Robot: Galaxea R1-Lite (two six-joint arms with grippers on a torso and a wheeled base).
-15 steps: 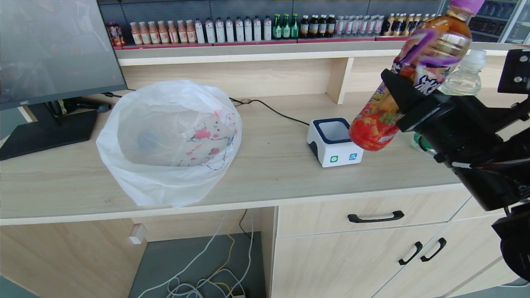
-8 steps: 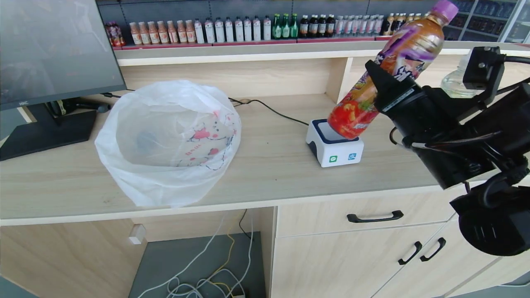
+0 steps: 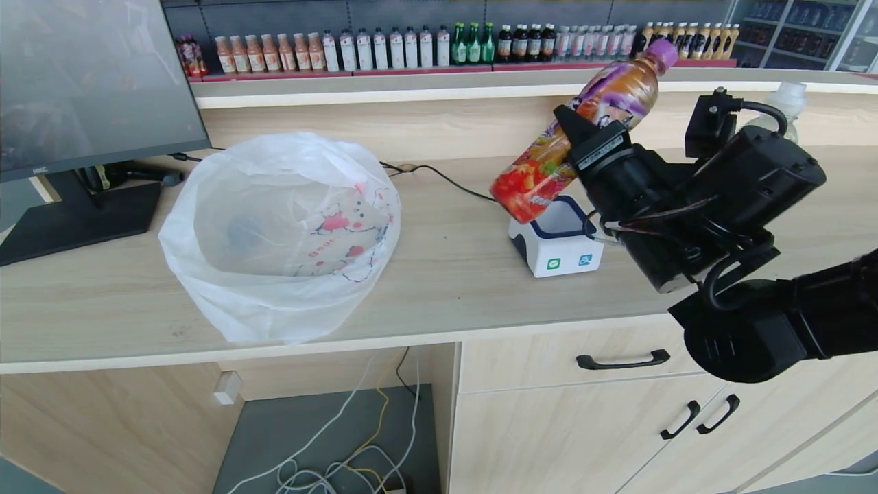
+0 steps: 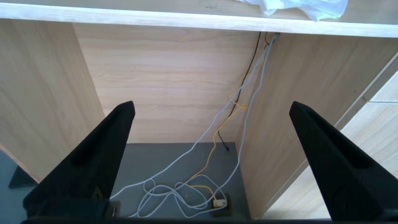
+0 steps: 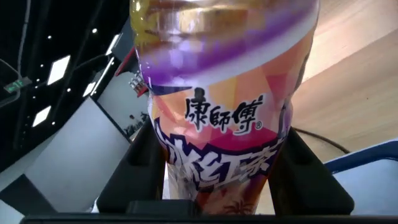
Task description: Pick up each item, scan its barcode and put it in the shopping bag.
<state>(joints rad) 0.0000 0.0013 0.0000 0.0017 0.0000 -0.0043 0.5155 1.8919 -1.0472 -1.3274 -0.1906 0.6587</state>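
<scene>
The left gripper point(image 4: 211, 163) is parked in front of the counter, higher than its top, jaws spread wide, with loose cables point(image 4: 186, 193) seen on the floor past it. Up top, the white shopping bag point(image 3: 281, 233) is sat open on the counter point(image 3: 446, 288). Right of it, the tilted drink bottle point(image 3: 531, 182) is clamped mid-body by the right gripper point(image 3: 588, 132), its base held over the scanner point(image 3: 557, 245).
</scene>
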